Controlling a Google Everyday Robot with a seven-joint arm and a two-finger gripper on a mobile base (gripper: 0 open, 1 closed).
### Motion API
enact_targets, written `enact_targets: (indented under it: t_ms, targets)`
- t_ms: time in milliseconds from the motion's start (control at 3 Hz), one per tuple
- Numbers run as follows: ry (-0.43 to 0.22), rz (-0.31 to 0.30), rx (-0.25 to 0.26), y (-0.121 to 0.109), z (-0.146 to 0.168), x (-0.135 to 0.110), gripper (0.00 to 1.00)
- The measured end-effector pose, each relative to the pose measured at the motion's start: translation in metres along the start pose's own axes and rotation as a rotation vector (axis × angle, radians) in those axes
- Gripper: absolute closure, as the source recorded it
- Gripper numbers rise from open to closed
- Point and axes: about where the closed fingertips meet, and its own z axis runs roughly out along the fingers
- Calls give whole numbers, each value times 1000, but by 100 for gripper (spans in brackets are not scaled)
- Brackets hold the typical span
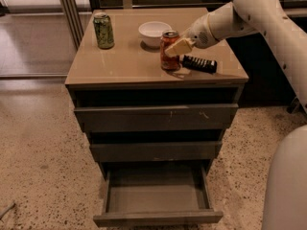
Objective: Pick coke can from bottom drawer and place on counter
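Glossy, smooth tan counter (pixel 120 66). Shiny metal coke can (pixel 168 62) near front edge, silver top. Smooth cream plastic gripper (pixel 175 47) at it. Glossy white bowl (pixel 153 31). Matt grey bottom drawer (pixel 158 218). Speckled, stone-like floor (pixel 43 147), faintly shiny.

No text, brand or number is legible. Markings on the coke can (pixel 169 64) and the green can (pixel 104 31) cannot be read. The gripper (pixel 174 48) sits at the coke can, above the counter (pixel 120 61).

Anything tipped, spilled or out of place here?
Nothing stands out. The coke can stands upright on the counter at the gripper; the bottom drawer is pulled out. The green can and bowl sit upright too.
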Motion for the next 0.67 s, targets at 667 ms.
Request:
enact_targets:
  t_ms: [667]
  targets:
    - [0, 0, 0, 0, 0, 0, 0]
